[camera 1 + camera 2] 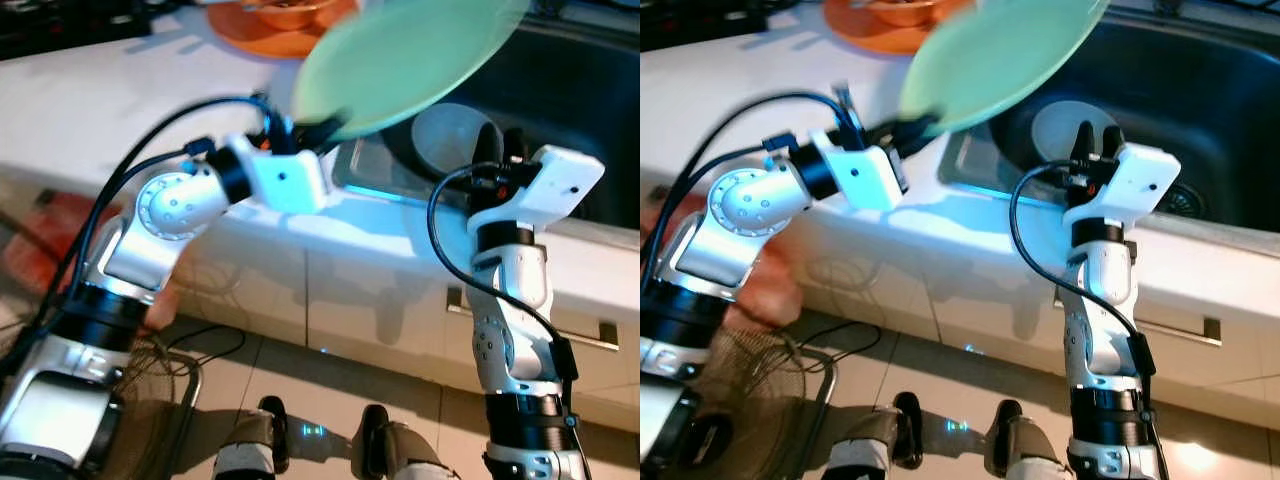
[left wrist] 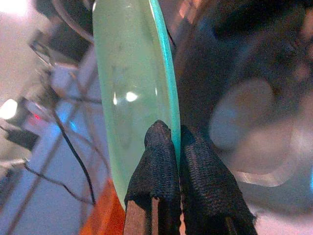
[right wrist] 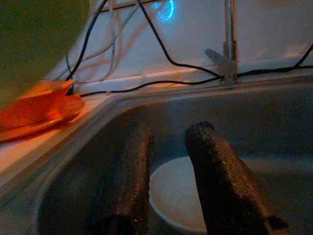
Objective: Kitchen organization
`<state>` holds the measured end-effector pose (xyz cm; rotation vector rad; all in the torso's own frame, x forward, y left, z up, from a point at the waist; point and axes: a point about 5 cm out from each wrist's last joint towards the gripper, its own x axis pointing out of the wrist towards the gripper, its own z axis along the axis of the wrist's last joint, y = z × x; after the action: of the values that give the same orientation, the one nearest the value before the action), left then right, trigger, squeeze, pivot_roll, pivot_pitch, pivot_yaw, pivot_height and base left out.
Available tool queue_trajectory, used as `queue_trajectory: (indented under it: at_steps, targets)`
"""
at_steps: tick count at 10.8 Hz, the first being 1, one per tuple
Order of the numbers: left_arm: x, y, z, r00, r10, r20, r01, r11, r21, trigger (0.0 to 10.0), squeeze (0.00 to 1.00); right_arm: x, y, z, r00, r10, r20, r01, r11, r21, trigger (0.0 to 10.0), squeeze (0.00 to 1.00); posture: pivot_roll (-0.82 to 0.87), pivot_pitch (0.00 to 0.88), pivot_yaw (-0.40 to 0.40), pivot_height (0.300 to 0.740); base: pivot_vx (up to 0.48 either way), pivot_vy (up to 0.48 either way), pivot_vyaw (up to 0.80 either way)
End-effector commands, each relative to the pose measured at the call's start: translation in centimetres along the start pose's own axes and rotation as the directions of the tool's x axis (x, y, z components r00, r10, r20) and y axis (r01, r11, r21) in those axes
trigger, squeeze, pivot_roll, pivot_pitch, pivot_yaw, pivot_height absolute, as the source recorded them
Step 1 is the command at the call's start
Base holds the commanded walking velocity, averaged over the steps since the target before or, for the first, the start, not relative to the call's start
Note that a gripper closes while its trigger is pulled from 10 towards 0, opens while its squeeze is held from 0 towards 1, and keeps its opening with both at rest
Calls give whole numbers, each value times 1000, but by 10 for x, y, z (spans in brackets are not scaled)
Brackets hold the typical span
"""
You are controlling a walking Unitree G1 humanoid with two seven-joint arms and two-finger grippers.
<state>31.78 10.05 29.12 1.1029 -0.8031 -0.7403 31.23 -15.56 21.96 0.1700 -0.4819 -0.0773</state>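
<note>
Green round plate [image 1: 405, 55] in left gripper [image 1: 312, 136]

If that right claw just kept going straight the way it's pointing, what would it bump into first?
Most likely the wall behind the dark sink. The right claw is open and aims about level over the basin, with the white bowl below its fingers. Depth is hard to judge.

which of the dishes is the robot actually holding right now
The pale green plate, pinched at its rim by the left gripper. The white bowl lies in the sink; the orange dishes sit on the counter.
</note>
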Motion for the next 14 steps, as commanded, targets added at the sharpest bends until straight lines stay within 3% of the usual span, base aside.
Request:
queue_trajectory:
  at_steps: [1,3,4,5,7,8,10,11,12,13,14]
  targets:
    - [-2,9,11,995,86,57,-86,996,-1,10000,0,-4,-3,-7,999,-10,-32,10,1000,3,10000,0,105,280,-5,740,0,0,0]
    - [2,9,15,987,146,70,-143,989,-43,10000,0,-4,-3,-7,999,-11,-33,11,1000,4,10000,0,107,280,-4,740,0,0,0]
    - [7,12,17,969,238,65,-220,954,-206,10000,0,-4,-3,-7,999,-11,-32,12,1000,6,10000,0,107,278,-3,740,0,0,0]
    - [10,19,19,928,372,33,-320,837,-443,10000,0,-4,-3,-8,999,-13,-31,13,1000,7,10000,0,107,277,-2,740,0,0,0]
    - [14,25,18,906,424,3,-352,756,-551,10000,0,-4,-2,-8,999,-13,-34,13,1000,8,10000,0,109,276,-1,740,0,0,0]
    - [19,30,23,882,471,6,-345,655,-673,10000,0,-4,-1,-9,999,-13,-34,13,1000,12,10000,0,111,273,-1,740,0,0,0]
    - [24,28,29,902,431,24,-290,645,-707,10000,0,-5,-1,-9,999,-12,-33,13,1000,14,10000,0,108,272,3,740,0,0,0]
    - [25,30,31,891,452,31,-268,581,-769,10000,0,-5,-1,-9,999,-14,-33,14,1000,15,10000,0,111,270,5,740,0,0,0]
    - [29,30,37,886,460,53,-232,539,-810,10000,0,-5,-1,-10,999,-14,-33,15,1000,16,10000,0,112,268,5,740,0,0,0]
    - [31,32,41,866,497,60,-192,440,-877,10000,0,-5,1,-10,999,-10,-33,11,1000,19,10000,0,110,266,6,740,0,0,0]
    - [30,31,39,823,567,26,-166,283,-945,10000,0,-5,2,-10,999,-9,-32,9,1000,21,10000,0,108,266,7,740,0,0,0]
